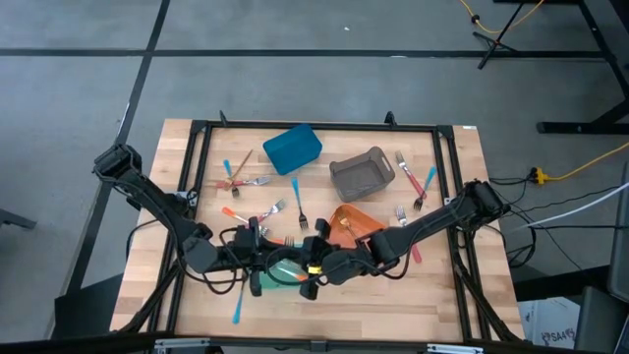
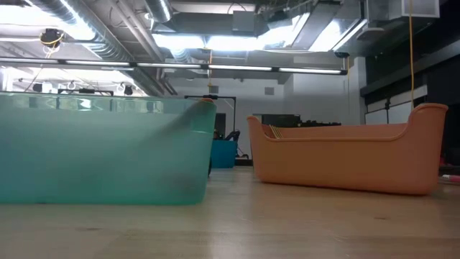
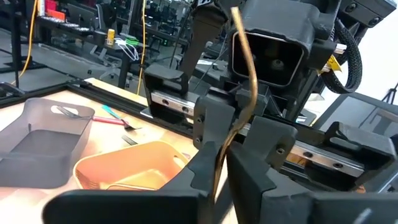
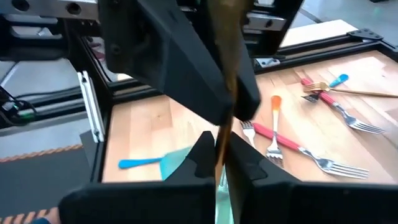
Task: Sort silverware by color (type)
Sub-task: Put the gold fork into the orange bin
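Note:
A thin gold utensil (image 3: 246, 74) hangs in the air between my two grippers, which meet nose to nose above the teal bin (image 1: 278, 278) near the table's front. My right gripper (image 4: 222, 165) is shut on it. My left gripper (image 3: 222, 171) has its fingers close on either side of the shaft, with a narrow gap showing. More silverware with pink, orange and blue handles lies on the wood at the far left (image 1: 239, 179), in the middle (image 1: 277, 210) and at the right (image 1: 417, 183). Gold pieces (image 2: 274, 132) lean inside the orange bin (image 1: 354, 224). My left gripper's fingers (image 3: 208, 163) flank the lower shaft of the gold utensil (image 3: 219, 163); whether they touch it I cannot tell. My right gripper pinches the utensil's shaft (image 4: 221, 142) between its two fingers, coming from the table's right, across the shaft. The utensil stands roughly upright, clear of the table.
A blue bin (image 1: 292, 147) and a grey bin (image 1: 361, 172) stand at the back. A blue-handled fork (image 1: 239, 301) lies at the front left. A black frame (image 1: 447, 197) runs round the table. In the low view the teal bin (image 2: 100, 152) and the orange bin (image 2: 345, 160) fill the foreground.

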